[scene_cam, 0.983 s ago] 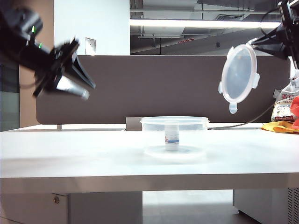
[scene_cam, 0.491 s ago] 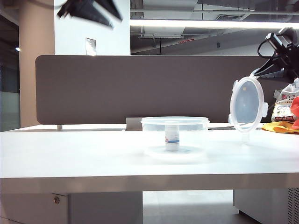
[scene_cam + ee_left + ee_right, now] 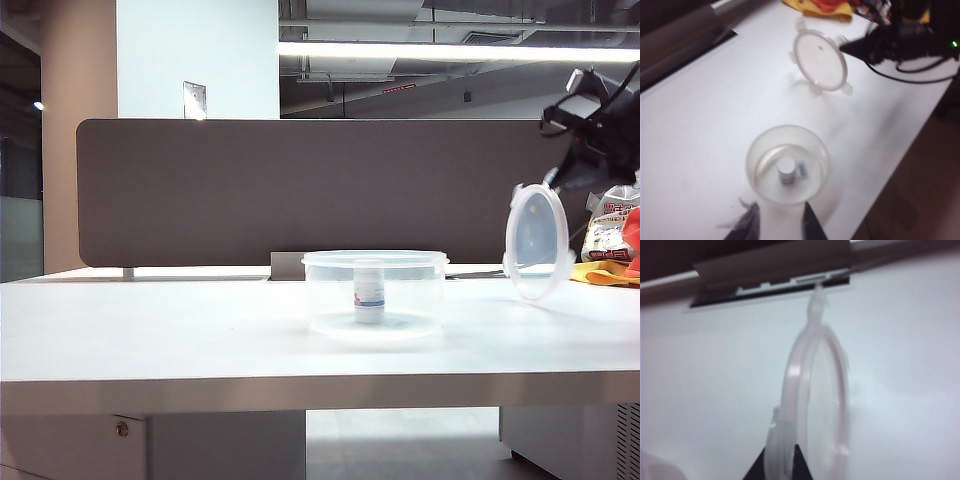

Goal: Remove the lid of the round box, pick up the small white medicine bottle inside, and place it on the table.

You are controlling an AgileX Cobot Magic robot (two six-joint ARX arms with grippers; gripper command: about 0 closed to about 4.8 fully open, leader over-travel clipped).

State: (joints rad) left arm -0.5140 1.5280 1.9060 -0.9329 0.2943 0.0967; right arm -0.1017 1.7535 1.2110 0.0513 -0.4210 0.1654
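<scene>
Exterior view: right pincer (image 3: 572,172) is clamped on the thin clear round plastic lid (image 3: 537,241), right of the open clear round box (image 3: 374,290) holding the small white medicine bottle (image 3: 368,291); left pincer (image 3: 776,216), part-open and empty out of view, has drawn back; right pincer must next let go of the lid, then go for the bottle.

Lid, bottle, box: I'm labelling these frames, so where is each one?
lid (image 3: 537,241), exterior view, middle of the disc.
small white medicine bottle (image 3: 369,292), exterior view, its label.
round box (image 3: 788,164), left wrist view, the floor inside.
</scene>
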